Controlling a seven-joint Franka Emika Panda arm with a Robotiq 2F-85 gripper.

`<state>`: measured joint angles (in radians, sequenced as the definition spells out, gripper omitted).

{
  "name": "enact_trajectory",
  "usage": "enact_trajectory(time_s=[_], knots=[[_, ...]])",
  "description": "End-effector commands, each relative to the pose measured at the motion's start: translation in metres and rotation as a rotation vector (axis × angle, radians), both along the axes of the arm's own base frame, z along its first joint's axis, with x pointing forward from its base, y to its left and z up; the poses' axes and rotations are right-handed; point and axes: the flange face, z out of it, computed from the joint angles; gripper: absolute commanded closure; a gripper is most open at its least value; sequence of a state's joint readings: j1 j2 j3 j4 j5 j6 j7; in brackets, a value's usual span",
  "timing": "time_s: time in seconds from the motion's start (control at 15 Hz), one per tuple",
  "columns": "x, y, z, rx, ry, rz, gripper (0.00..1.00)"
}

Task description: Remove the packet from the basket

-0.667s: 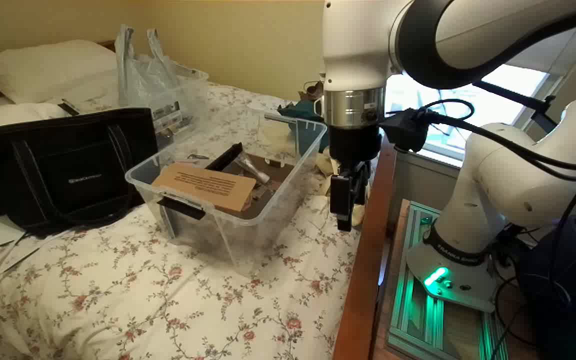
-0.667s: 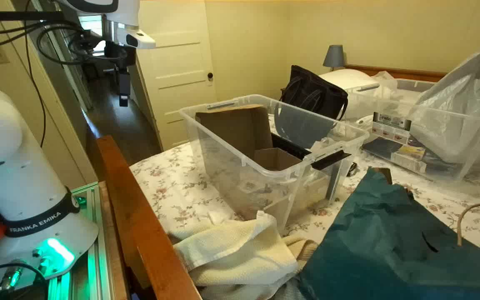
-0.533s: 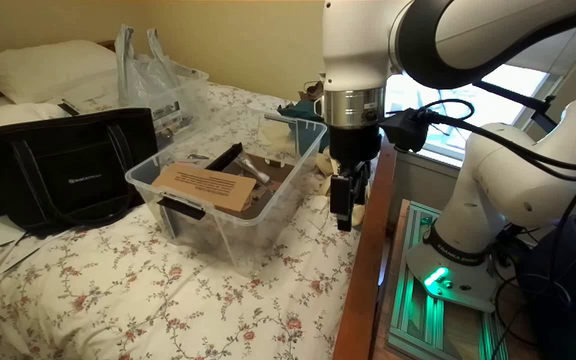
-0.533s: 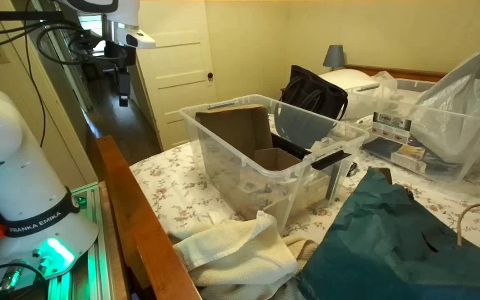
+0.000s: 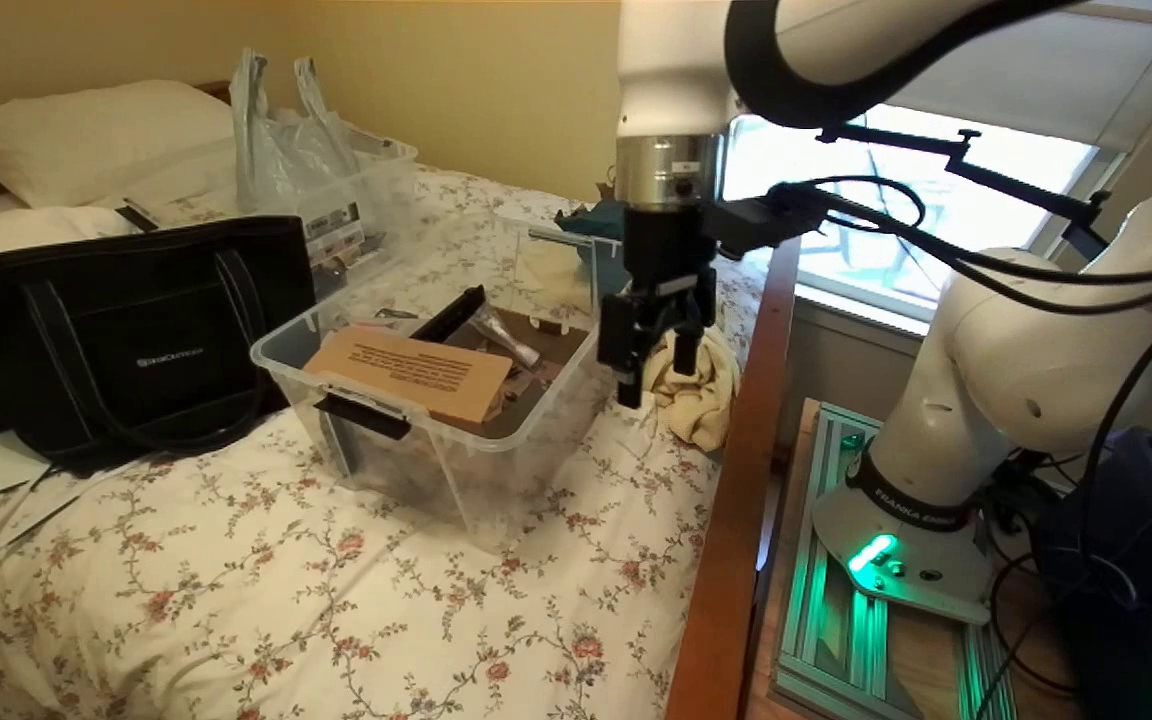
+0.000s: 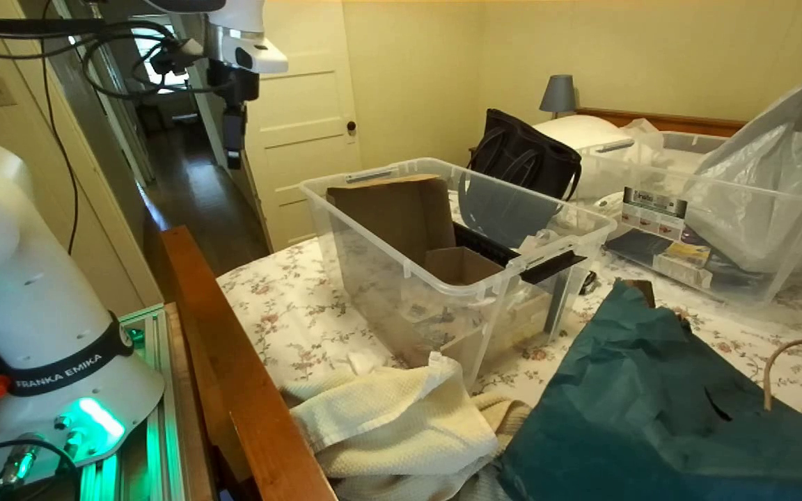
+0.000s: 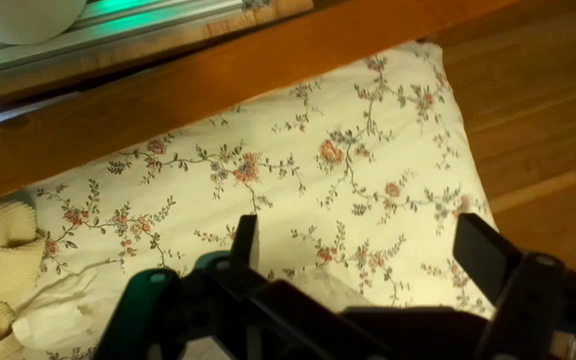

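The basket, a clear tub, stands on the bed and also shows in an exterior view. Inside it lie a brown cardboard box, a black bar-like item and a shiny clear packet. The packet is not clearly visible in the other views. My gripper is open and empty, beside the basket on the side of the bed's wooden rail. It also shows in an exterior view. In the wrist view its fingers are wide apart over the flowered bedding, and the basket's contents are out of sight.
A cream towel and a teal bag lie close to the basket. A black bag stands beside it. Another clear tub with a plastic bag is farther back. A wooden rail edges the bed.
My gripper has moved toward the basket, leftward and up in an exterior view, and the wrist has turned so both fingers show apart. The basket and its contents have not moved.
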<state>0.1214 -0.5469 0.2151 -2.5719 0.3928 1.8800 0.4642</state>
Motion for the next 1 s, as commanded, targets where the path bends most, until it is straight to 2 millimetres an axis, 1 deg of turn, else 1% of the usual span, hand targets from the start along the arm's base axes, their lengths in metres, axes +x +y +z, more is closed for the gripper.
enact_trajectory(time_s=[0.0, 0.13, 0.33, 0.47, 0.6, 0.67, 0.8, 0.93], knots=[[0.064, -0.008, 0.005, -0.001, -0.048, -0.159, 0.00], [0.091, -0.009, 0.004, -0.033, -0.101, -0.192, 0.00], [0.126, -0.010, -0.008, -0.125, -0.162, -0.244, 0.00], [0.147, -0.015, -0.018, -0.198, -0.222, -0.314, 0.00], [0.163, -0.024, -0.029, -0.254, -0.246, -0.407, 0.00], [0.143, -0.022, -0.022, -0.212, -0.229, -0.336, 0.00], [0.154, -0.026, -0.032, -0.237, -0.230, -0.380, 0.00], [0.159, -0.026, -0.034, -0.240, -0.227, -0.391, 0.00]])
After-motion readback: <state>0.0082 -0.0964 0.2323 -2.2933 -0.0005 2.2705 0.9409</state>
